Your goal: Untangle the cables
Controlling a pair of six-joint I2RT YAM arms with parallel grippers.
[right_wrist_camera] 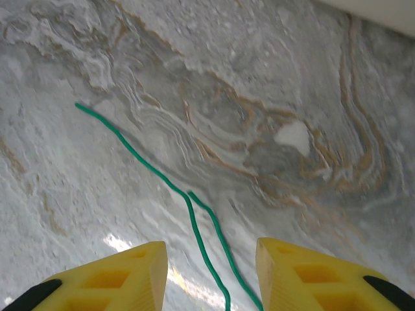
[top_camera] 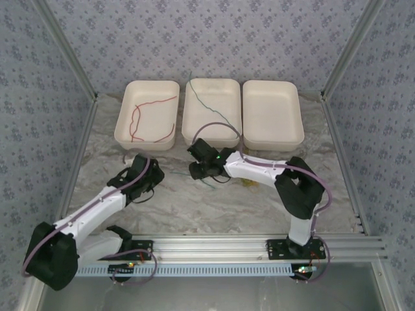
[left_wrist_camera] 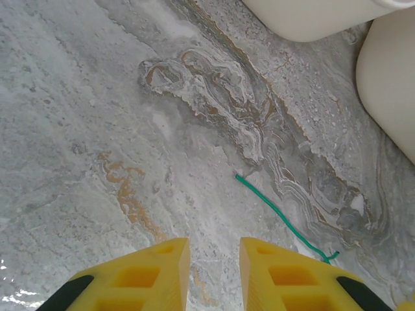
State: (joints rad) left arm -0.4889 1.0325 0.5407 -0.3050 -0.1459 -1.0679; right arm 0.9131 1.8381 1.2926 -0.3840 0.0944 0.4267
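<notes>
Green cable (right_wrist_camera: pixel 136 155) beneath right gripper (right_wrist_camera: pixel 211 249) (ungripped)

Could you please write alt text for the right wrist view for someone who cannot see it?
A thin green cable lies on the marbled table, its two strands running side by side down between the right gripper's yellow fingers, which stand apart. The edge of a white tray shows in the top right corner.

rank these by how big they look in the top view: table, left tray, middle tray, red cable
1. table, largest by far
2. left tray and middle tray: they look alike, so no order between them
3. red cable, a thin strand inside the left tray
</notes>
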